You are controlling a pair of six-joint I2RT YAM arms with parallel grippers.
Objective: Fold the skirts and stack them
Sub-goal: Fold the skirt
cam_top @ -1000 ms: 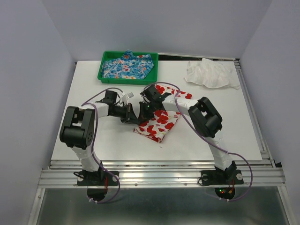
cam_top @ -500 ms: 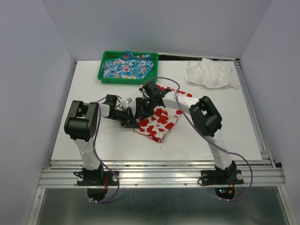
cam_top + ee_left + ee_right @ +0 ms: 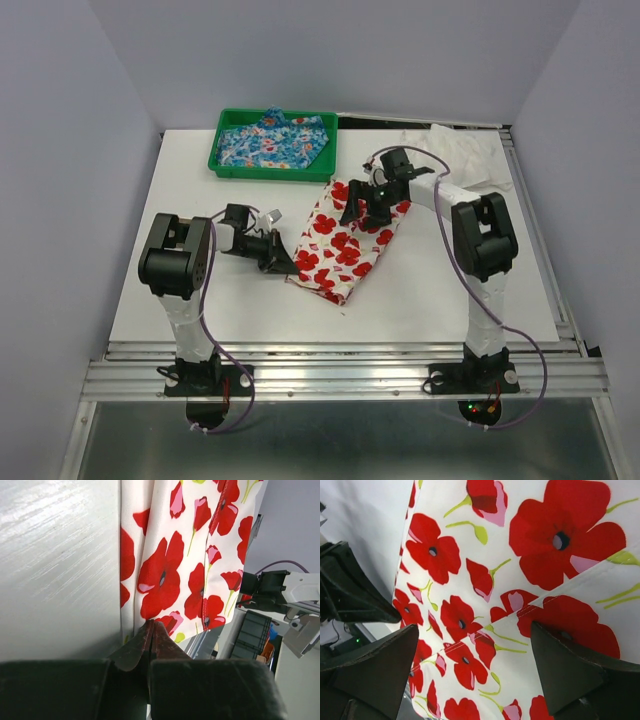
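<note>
The white skirt (image 3: 342,250) with big red flowers lies folded on the table between my arms, running from near left to far right. It shows in the middle and upper right of the left wrist view (image 3: 165,575) and fills the right wrist view (image 3: 485,575). My left gripper (image 3: 288,264) is shut, its tips (image 3: 151,626) resting against the skirt's left edge with no cloth showing between them. My right gripper (image 3: 368,208) hangs open over the skirt's far right part, fingers wide apart (image 3: 475,627) and holding nothing. The blue skirt (image 3: 275,140) with small flowers lies in the green tray.
The green tray (image 3: 270,172) stands at the back left of the table. A crumpled white cloth (image 3: 452,155) lies at the back right, close behind the right arm. The table's raised rail runs along the right edge (image 3: 535,240).
My right gripper has opened, let go of the skirt near its left side and moved to the right and back. The left gripper stays shut at the skirt's left edge.
</note>
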